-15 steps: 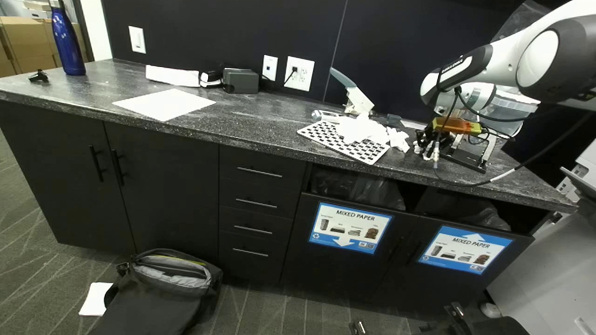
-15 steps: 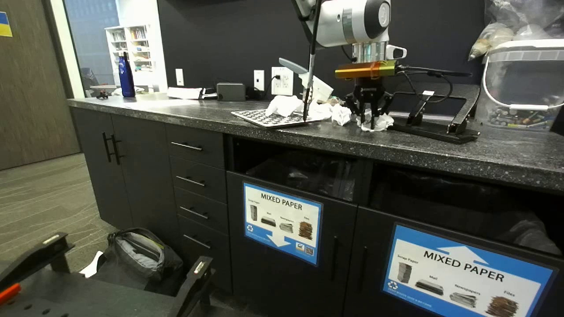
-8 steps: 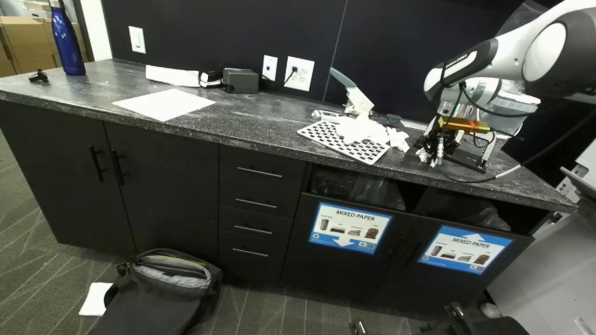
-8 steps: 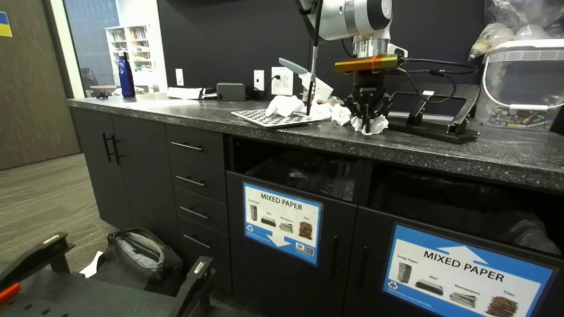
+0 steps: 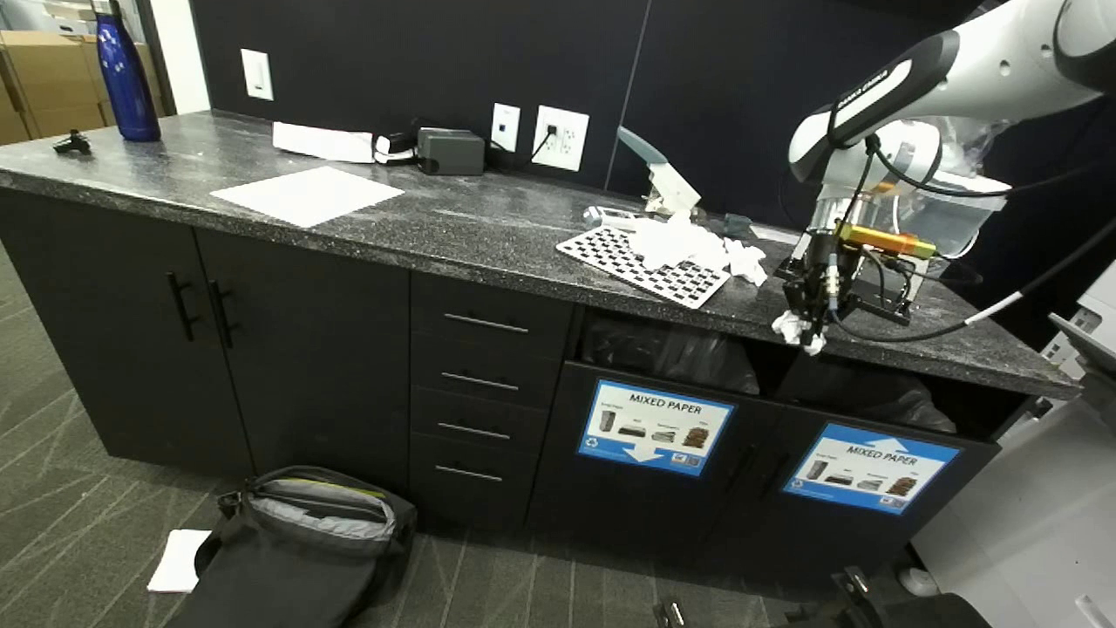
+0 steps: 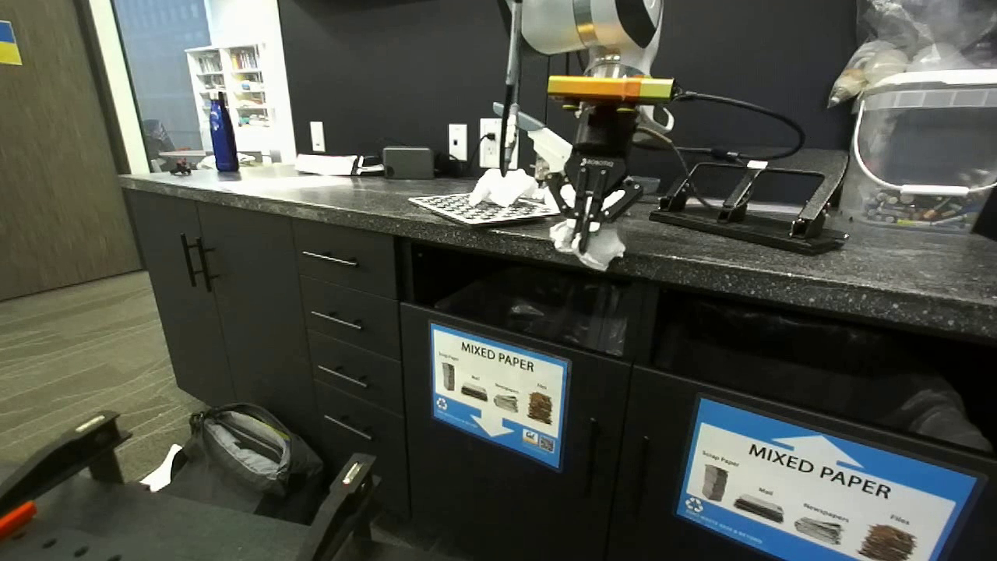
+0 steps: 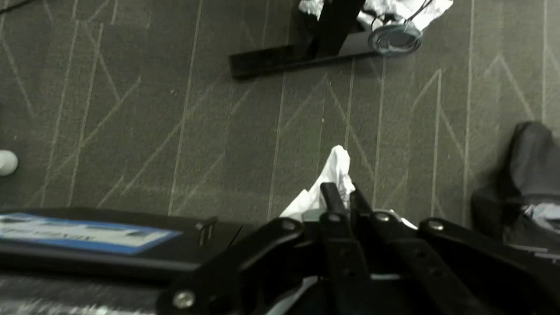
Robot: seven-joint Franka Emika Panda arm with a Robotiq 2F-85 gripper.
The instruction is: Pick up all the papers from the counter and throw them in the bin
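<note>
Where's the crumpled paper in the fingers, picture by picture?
In an exterior view: paper right of center.
In an exterior view: paper slightly right of center.
Wrist view: paper slightly right of and below center.
Landmark: dark bag, lower left in both exterior views, wrist view's right edge.

Right side, the gripper point(image 5: 807, 334) pinches a paper wad point(image 5: 787, 326) at the near edge of the speckled counter point(image 5: 488, 222)! Crumpled papers point(image 5: 670, 244) lie left, on a checkered sheet point(image 5: 610, 253); two MIXED PAPER bins point(image 5: 654, 495) below.
</note>
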